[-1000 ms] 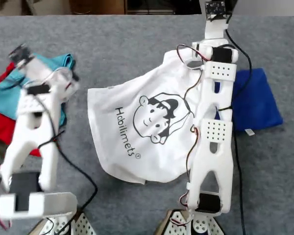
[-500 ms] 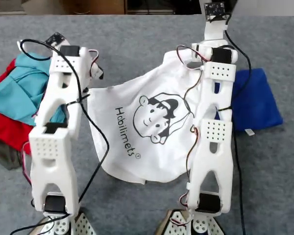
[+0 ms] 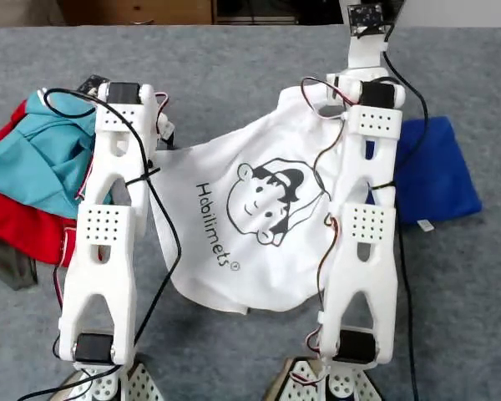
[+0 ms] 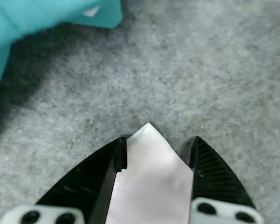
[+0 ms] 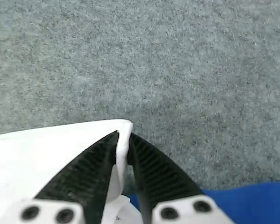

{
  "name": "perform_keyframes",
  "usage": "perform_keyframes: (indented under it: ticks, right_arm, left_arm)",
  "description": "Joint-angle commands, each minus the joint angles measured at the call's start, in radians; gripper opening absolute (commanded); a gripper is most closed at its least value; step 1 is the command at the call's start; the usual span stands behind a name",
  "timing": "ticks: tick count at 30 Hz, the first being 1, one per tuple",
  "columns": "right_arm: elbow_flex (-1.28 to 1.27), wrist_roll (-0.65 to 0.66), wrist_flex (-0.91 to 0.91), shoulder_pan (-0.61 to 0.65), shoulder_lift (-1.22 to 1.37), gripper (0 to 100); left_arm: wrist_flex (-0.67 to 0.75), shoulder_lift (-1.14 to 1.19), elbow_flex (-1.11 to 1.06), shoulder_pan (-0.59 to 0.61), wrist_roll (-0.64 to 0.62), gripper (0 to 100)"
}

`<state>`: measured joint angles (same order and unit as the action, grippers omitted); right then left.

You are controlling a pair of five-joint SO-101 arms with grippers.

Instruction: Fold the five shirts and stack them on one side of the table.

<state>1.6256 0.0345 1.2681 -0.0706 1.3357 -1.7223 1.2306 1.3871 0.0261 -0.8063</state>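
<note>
White shirt (image 3: 234,225) with a cartoon-face print lies spread but rumpled mid-table (image 3: 234,75), between the two arms. A folded blue shirt (image 3: 434,171) sits to its right. Teal shirt (image 3: 33,163) and red shirt (image 3: 21,221) are heaped at the left.

Right pincer (image 5: 123,135): jaws together, clamped on the white shirt's far right edge. Left pincer (image 4: 157,145): jaws apart, straddling a pointed corner of the same shirt, not yet gripping.

Step in hand, as I judge it: secure the second corner. Close the left pincer well onto the corner, not just its tip. Then lift both ends level so the cloth hangs flat.

Going by the lettering, the print's top points toward the right arm. The long axis runs roughly across the table, slightly skewed.
</note>
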Motion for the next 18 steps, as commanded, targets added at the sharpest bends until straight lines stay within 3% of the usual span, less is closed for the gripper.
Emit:
perform_keyframes:
  ticks: [1,18]
  right_arm:
    - [0.031,0.011,-0.026,-0.008,-0.002,1.2]
    - [0.031,0.011,-0.026,-0.008,-0.002,1.2]
  left_arm:
    - [-0.008,0.004,0.055,0.014,-0.015,22]
    - [0.023,0.048,0.058,0.014,-0.087,3]
